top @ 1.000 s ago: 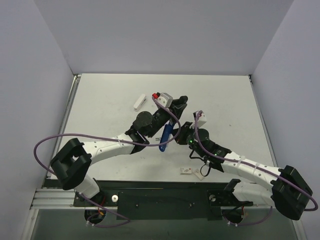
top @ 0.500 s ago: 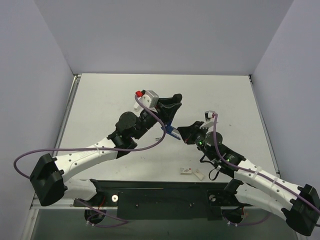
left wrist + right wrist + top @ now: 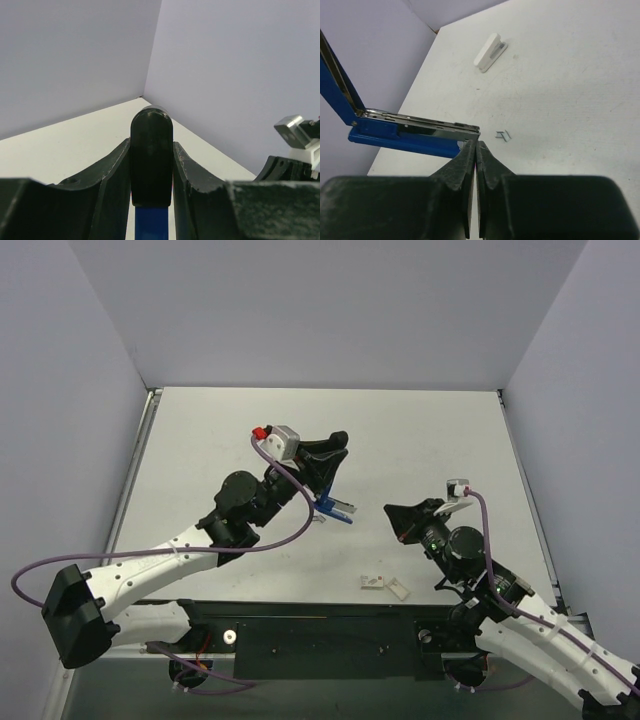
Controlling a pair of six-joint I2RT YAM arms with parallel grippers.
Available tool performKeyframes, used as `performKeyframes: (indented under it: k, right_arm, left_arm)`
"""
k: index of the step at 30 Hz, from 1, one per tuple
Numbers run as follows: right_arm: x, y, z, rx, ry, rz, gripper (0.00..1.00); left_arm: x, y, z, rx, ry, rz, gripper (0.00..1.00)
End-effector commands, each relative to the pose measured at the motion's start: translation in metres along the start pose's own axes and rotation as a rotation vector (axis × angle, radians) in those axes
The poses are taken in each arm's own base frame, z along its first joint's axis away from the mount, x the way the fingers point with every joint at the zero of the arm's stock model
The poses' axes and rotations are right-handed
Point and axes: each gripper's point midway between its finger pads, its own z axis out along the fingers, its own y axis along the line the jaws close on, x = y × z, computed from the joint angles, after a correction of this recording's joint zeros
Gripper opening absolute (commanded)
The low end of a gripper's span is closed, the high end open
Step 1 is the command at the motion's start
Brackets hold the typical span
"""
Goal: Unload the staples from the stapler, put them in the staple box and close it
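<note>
White table (image 3: 430, 430), plain lilac-grey walls (image 3: 320, 310) on 3 sides; left arm reaches fwd over mid-table, left gripper (image 3: 325, 478) clamped on the black end of 1 blue stapler (image 3: 338, 509), which is hinged open w/ metal tray showing; right arm sits back at right, right gripper (image 3: 398, 513) closed on nothing; 1 small clump of staples (image 3: 502, 135) on table; 1 white stapler-like item (image 3: 490, 51) farther off; 2 white scraps (image 3: 372, 583) nr front edge.
</note>
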Motion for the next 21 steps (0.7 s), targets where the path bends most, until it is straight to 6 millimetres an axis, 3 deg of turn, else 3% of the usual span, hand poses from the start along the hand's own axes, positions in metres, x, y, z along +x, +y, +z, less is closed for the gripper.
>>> performKeyframes:
  k: [1,13,21]
  right_arm:
    - [0.039,-0.014,-0.001,0.019,0.115,0.021,0.0]
    - [0.098,0.01,0.018,-0.075,0.241,0.139,0.0]
    - [0.113,0.035,0.027,-0.113,0.264,0.111,0.0]
  left_arm:
    - [-0.054,0.002,-0.006,-0.046,-0.147,-0.067,0.0]
    - [-0.054,0.037,-0.018,-0.26,-0.17,-0.195,0.0]
    - [-0.042,0.047,-0.026,-0.309,-0.174,-0.257,0.0]
